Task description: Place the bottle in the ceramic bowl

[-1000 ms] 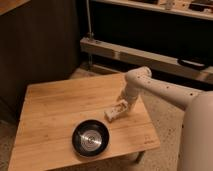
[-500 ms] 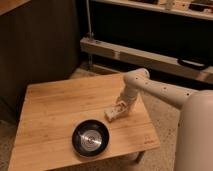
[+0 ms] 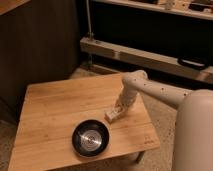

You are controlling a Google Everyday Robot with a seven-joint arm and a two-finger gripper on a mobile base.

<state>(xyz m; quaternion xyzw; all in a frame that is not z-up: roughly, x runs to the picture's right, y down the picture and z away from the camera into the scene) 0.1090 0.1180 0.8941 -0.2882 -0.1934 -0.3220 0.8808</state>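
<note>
Not placed yet: the bottle (image 3: 112,115) lay just beyond the ceramic bowl (image 3: 90,138), with the claw (image 3: 119,108) down at it — clenched or not, I couldn't tell.

One bottle (image 3: 113,115), one bowl (image 3: 76,136), one hand (image 3: 120,106) at the bottle.

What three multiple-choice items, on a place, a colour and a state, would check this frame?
1. Relative to the ceramic bowl, the bottle is: A) inside it; B) right of it on the table, at the gripper; C) on the floor.
2. The bowl is coloured: A) white; B) red; C) black.
3. The bowl is: A) empty; B) holding the bottle; C) overturned.
Answers: 1 B, it lies on wood at the gripper; 2 C, glossy black rim; 3 A, only its silvery centre shows.
</note>
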